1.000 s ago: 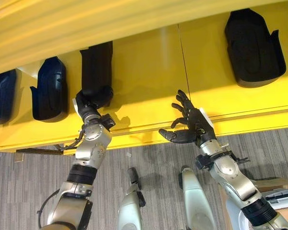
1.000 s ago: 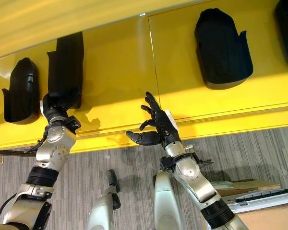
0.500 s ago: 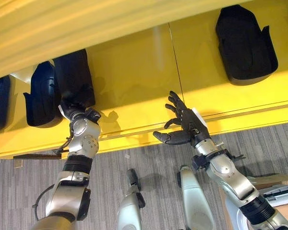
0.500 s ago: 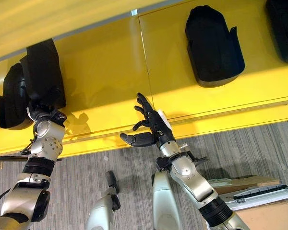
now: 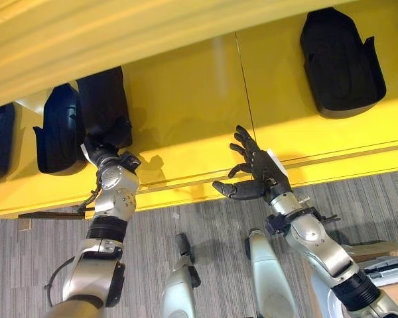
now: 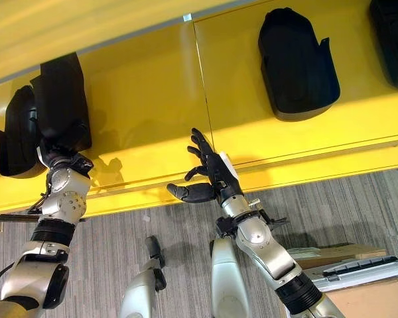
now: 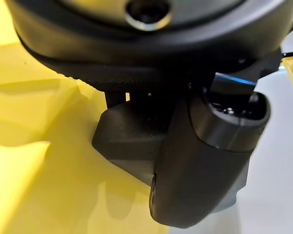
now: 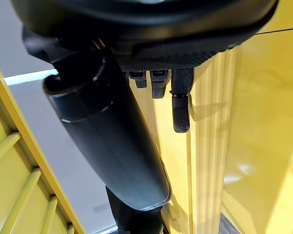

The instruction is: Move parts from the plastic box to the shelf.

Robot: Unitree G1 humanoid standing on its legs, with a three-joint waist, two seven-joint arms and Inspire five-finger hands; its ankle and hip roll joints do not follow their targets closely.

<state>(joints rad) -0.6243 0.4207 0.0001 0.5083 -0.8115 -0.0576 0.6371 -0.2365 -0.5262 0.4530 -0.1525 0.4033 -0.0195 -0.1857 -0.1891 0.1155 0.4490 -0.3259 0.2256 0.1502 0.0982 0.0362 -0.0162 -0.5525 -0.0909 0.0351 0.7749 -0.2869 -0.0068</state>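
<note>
The left hand (image 5: 103, 151) is clenched on a black part (image 5: 105, 106), holding it against the yellow shelf (image 5: 186, 106) near the shelf's left end. In the left wrist view the thumb (image 7: 205, 161) lies across the part's dark body. Just beside it, toward the left end, stand a second black part (image 5: 58, 130) and a third (image 5: 0, 142) at the shelf's far left. A fourth part (image 5: 341, 63) rests well apart toward the right end. The right hand (image 5: 255, 175) hangs at the shelf's front edge, fingers spread and released, grasping nothing. Grey floor (image 5: 205, 218) lies below the shelf.
</note>
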